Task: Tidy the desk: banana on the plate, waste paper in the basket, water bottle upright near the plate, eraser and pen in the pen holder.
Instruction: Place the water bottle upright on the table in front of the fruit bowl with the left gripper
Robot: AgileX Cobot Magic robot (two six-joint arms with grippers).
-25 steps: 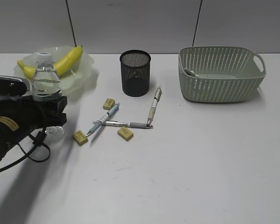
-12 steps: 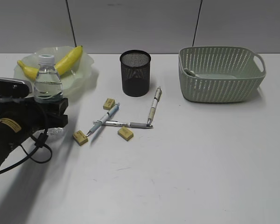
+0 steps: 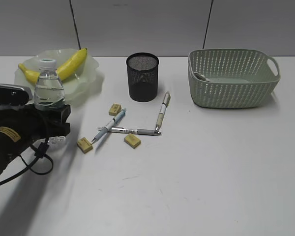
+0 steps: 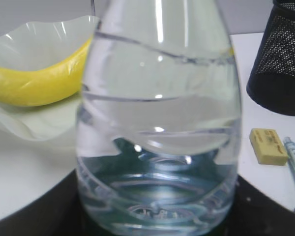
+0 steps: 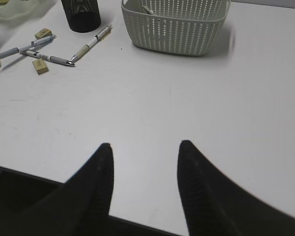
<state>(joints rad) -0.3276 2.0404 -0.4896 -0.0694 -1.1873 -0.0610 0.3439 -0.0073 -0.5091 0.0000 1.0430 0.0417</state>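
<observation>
Left gripper (image 3: 48, 120): jaws clasp the upright bottle (image 3: 49, 88) just before the plate (image 3: 91, 78), banana (image 3: 71, 64) inside, ready for release. Right gripper (image 5: 143, 162): jaws apart, idle.

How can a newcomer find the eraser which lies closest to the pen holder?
Start at the black mesh pen holder mid-desk. Just in front of it, slightly left, lies a small tan eraser. Unlike the other two erasers, it lies behind the crossed pens.

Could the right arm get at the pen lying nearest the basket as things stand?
Probably yes. The right gripper hangs open and empty over bare desk, and that pen lies in the open between pen holder and basket, nothing on top; only its tip meets another pen.
</observation>
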